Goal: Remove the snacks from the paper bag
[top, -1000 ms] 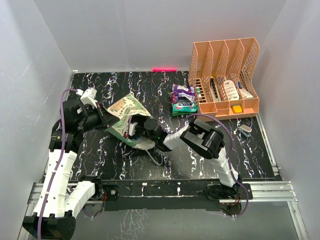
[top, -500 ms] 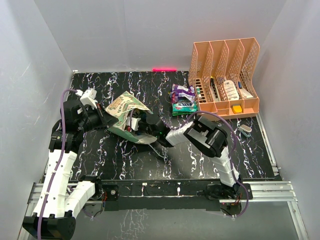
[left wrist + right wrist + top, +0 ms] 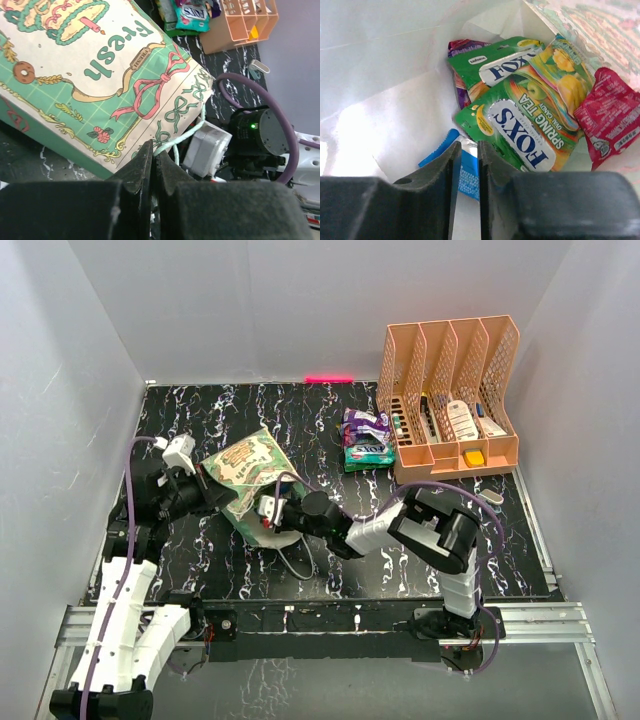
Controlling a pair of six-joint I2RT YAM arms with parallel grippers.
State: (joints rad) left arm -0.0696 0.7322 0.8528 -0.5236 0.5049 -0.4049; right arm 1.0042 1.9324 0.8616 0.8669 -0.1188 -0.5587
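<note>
The bag (image 3: 250, 472) lies on its side on the tabletop (image 3: 200, 410), left of centre, with its mouth turned toward the near right. The right end effector (image 3: 268, 510) is inside that mouth, so the right arm is plainly the nearer one to the snacks. The left end effector (image 3: 154, 147) stays outside at the bag's near-left edge, its jaws closed on the string handle (image 3: 172, 142) and steadying the bag.

In the right wrist view, the right end effector (image 3: 466, 145) has its jaws drawn in to a narrow slit. Straight ahead through that slit lies a blue packet (image 3: 465, 175), flat on the pale inner wall. Whether its edge is caught between the tips cannot be told.

The rest of the snacks lie ahead and to the right, deeper in the bag. A green packet (image 3: 520, 125) sits just beside the right fingertip, its long axis slanting from upper left to lower right in this view. Behind it are a second green packet (image 3: 495, 65), a purple one (image 3: 462, 47) and a yellow one (image 3: 565, 70). A red one (image 3: 610, 115) lies furthest right.

The judgement is that the blue packet is the one in line. Taking the green one would call for a shift to the right and a wider opening across its short side.

A few packets (image 3: 365, 440) lie outside the bag beside the organizer (image 3: 450, 390), well apart from it.
</note>
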